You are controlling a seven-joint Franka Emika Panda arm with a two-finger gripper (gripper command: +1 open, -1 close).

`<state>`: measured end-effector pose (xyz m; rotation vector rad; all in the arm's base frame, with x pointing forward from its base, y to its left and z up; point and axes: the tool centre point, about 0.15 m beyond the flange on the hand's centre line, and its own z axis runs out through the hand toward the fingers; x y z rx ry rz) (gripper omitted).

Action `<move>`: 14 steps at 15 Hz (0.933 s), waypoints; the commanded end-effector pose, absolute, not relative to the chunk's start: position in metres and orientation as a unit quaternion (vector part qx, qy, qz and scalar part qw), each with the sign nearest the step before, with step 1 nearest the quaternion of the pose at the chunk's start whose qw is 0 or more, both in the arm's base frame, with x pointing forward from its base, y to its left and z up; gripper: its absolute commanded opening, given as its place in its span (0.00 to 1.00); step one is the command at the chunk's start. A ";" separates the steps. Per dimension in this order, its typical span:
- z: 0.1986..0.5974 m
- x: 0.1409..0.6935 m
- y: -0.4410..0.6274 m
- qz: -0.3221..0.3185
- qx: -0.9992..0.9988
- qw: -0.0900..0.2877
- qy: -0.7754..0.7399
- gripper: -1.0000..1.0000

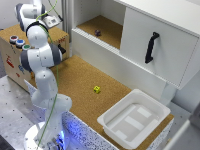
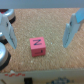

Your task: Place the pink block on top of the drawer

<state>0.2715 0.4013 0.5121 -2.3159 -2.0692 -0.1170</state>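
We see the pink block point(image 2: 37, 47) resting on the cork top of the drawer point(image 1: 56, 34), midway between the wide-open fingers of the gripper point(image 2: 39, 31), which hold nothing. If we lift off crooked, a finger could clip it and knock it toward the nearby edge. Being a cube, it has no long axis; its marked face points up at the wrist camera.

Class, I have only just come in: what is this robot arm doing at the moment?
The white robot arm is reaching over the light wooden drawer unit with the cork top. In the wrist view its pincer is open, one finger on each side of the small pinkish-red block, which sits on the cork and is not gripped. A small yellow cube lies on the cork table, and a small dark block sits on the cabinet's shelf.
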 end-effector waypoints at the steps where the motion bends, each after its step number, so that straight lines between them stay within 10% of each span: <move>1: 0.493 0.263 0.295 -0.059 -0.821 0.069 -0.564 1.00; 14: 0.382 0.296 0.069 -0.058 -0.973 0.098 -0.203 1.00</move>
